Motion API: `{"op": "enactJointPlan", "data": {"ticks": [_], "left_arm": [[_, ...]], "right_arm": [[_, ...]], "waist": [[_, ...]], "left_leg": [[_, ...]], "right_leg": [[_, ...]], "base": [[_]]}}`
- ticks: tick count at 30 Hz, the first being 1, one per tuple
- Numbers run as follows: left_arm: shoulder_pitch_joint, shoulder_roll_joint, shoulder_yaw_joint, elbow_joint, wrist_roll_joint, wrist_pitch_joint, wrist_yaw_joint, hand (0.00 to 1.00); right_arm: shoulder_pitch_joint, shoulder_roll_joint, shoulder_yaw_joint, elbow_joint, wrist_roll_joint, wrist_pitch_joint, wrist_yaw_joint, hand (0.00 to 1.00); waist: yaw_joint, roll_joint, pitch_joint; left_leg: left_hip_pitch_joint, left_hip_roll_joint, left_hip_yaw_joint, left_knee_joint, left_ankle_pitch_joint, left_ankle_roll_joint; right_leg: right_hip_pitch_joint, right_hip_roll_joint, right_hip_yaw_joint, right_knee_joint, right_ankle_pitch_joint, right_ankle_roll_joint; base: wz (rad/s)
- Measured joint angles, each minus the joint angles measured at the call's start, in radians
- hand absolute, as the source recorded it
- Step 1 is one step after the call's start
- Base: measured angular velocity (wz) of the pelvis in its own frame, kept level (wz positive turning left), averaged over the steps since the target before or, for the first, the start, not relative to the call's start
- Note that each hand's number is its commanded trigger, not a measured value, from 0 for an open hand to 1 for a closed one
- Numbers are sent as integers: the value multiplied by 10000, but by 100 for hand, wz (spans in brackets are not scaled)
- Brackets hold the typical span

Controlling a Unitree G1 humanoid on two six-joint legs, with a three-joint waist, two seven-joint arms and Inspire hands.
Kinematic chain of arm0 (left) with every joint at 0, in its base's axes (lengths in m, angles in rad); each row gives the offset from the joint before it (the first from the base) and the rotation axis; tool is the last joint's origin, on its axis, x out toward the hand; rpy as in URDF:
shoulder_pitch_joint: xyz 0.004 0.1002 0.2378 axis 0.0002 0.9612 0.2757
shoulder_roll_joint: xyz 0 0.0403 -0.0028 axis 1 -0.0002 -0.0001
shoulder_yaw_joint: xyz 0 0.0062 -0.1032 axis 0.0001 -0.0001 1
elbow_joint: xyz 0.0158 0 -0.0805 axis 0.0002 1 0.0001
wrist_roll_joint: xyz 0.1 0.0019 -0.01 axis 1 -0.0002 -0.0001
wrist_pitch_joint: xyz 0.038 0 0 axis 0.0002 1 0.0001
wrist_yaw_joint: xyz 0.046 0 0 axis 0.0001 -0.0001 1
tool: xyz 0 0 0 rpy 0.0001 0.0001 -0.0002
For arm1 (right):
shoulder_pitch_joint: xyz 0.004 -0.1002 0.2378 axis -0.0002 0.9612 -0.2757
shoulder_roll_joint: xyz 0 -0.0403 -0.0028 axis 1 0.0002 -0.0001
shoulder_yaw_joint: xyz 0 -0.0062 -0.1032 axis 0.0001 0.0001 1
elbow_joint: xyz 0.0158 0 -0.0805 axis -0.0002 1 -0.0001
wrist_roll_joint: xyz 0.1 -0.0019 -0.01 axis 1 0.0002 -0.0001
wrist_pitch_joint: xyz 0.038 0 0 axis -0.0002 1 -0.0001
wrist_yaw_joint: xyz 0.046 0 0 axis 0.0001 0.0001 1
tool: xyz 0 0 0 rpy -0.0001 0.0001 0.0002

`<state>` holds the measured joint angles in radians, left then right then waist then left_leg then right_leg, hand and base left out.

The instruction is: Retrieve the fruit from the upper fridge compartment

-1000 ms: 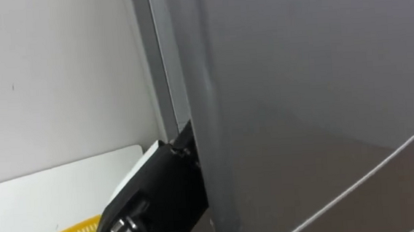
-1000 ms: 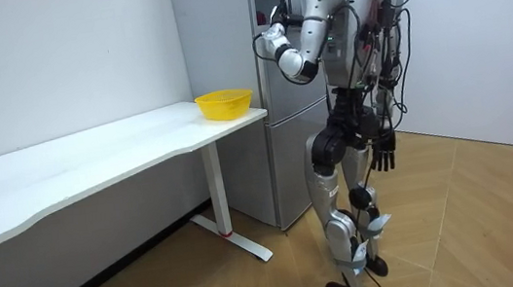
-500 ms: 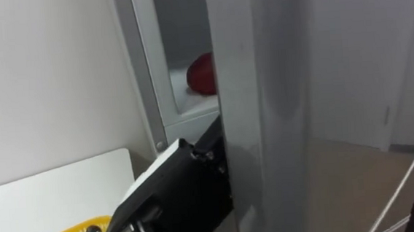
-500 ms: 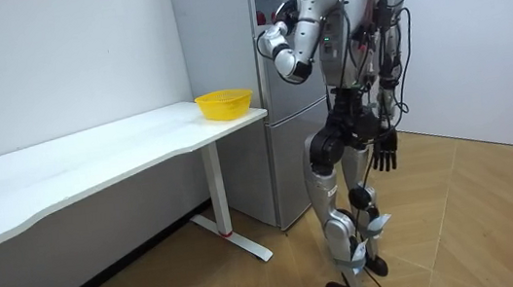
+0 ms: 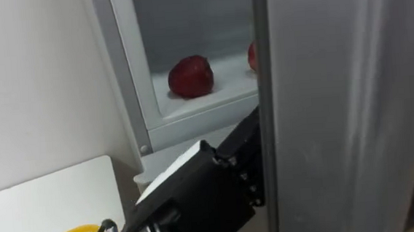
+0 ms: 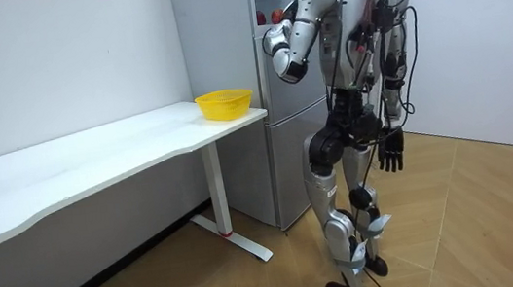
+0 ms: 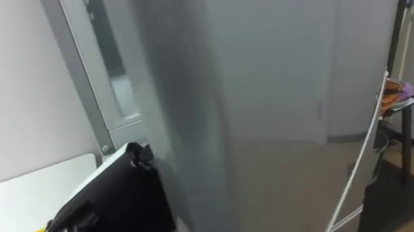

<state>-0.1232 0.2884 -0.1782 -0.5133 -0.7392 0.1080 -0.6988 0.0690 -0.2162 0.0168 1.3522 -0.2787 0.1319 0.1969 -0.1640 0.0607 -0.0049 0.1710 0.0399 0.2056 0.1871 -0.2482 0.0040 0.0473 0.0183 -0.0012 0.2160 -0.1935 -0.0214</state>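
We see the grey metal upper fridge door (image 5: 336, 85) standing partly open, the robot's left arm reaching behind its edge, where the left hand's fingers are hidden and we cannot tell how they lie. A round red fruit (image 5: 191, 76) sits untouched on the white shelf (image 5: 209, 94) inside, so we judge the opening still under way, with reaching and grasping left. The right hand (image 6: 392, 153) hangs by the hip, fingers loose and empty.
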Motion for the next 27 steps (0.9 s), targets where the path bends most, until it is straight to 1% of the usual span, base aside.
{"op": "enactJointPlan", "data": {"ticks": [3,5,9,14,16,18,21,27], "left_arm": [[-151,-1,-139,0,-1,8,-119,0],[-213,-1,-154,-1,-4,9,-207,0],[-367,-16,-343,-67,-2,16,-337,0],[-610,-19,-624,-81,-1,16,-373,0],[-611,-14,-628,-80,4,16,-376,0],[-622,-26,-642,-80,3,15,-361,0],[-755,-30,-717,-80,1,15,-270,0],[-834,-32,-729,-79,1,14,-139,0]], "right_arm": [[-12,-4,-16,-14,110,-10,-12,0],[-33,-10,-17,-20,247,-29,-16,0],[-18,-65,-9,3,723,-63,-19,0],[-56,-88,-11,3,810,-99,-61,0],[-119,-87,-11,1,812,-116,-76,0],[-158,-90,-12,-6,812,-147,-102,0],[-125,-107,-13,71,877,-261,-123,0],[-93,-107,-17,105,1112,-265,-123,0]], "waist": [[-146,75,-21],[-216,108,-11],[-290,107,-7],[-367,83,10],[-495,37,46],[-534,-20,86],[-618,-58,130],[-773,-55,134]], "left_leg": [[14,5,109,-1,0,0],[1,7,115,-2,0,0],[86,14,134,-43,0,0],[163,32,138,-214,0,0],[166,41,164,-225,0,0],[203,44,416,-223,0,0],[182,60,433,-223,0,0],[194,83,582,-220,0,0]], "right_leg": [[-50,16,61,-2,6,-9],[-123,36,139,47,11,-17],[-112,88,290,68,36,-46],[-118,165,412,57,55,-57],[-129,175,423,54,56,-58],[-130,201,536,44,58,-63],[-125,198,571,44,59,-62],[-142,208,684,35,60,-60]], "base": [[-9],[-15],[-15],[-7],[-3],[-15],[-7],[-5]]}}
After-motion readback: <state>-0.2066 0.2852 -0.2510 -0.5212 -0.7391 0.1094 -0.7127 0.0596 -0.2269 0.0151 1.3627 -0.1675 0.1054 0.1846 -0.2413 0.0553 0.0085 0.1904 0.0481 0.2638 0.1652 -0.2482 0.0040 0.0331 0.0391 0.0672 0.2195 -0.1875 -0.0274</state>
